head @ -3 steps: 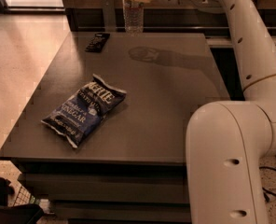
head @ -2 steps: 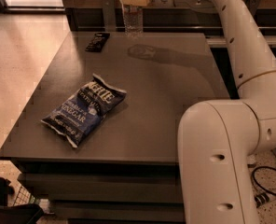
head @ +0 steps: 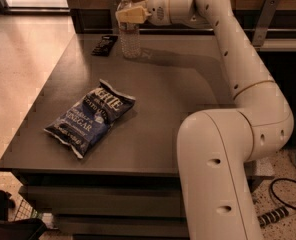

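A clear plastic water bottle (head: 130,38) with a white cap stands upright near the far edge of the dark table (head: 188,89). My gripper (head: 130,15) is level with the bottle's upper part, right at its neck and shoulder, coming in from the right on the white arm (head: 238,59). A blue chip bag (head: 90,117) lies flat on the near left part of the table, well away from the gripper.
A small dark flat object (head: 104,45) lies left of the bottle at the table's far edge. The arm's large base link (head: 213,179) fills the near right. Cables and a power strip (head: 280,211) lie on the floor to the right.
The gripper has come down and slightly left, carrying the bottle with it. The chip bag has stayed where it was.
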{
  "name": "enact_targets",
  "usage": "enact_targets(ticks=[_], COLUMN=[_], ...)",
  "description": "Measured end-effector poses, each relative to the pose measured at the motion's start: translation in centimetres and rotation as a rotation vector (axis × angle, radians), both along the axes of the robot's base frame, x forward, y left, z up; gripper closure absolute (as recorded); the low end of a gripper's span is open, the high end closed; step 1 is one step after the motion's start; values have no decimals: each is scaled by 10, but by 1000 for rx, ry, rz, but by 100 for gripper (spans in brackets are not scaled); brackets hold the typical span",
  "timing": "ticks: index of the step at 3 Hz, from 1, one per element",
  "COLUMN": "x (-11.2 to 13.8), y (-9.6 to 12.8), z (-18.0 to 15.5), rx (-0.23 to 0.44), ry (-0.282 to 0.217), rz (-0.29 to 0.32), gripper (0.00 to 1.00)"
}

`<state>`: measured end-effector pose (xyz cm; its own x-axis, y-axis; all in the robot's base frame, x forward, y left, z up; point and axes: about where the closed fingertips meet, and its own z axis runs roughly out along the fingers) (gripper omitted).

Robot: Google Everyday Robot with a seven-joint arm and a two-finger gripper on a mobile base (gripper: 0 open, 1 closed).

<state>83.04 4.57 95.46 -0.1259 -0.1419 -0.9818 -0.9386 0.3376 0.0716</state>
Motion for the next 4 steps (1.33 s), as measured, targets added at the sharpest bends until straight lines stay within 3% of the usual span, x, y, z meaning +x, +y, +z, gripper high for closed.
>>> enact_targets(ticks=[2, 3, 4], x=[12, 12, 12], y=[10, 12, 13], z=[-17, -16, -16], rx=[-47, -47, -47], ry=[18, 19, 20], rz=[-42, -40, -39], gripper=[97, 66, 43])
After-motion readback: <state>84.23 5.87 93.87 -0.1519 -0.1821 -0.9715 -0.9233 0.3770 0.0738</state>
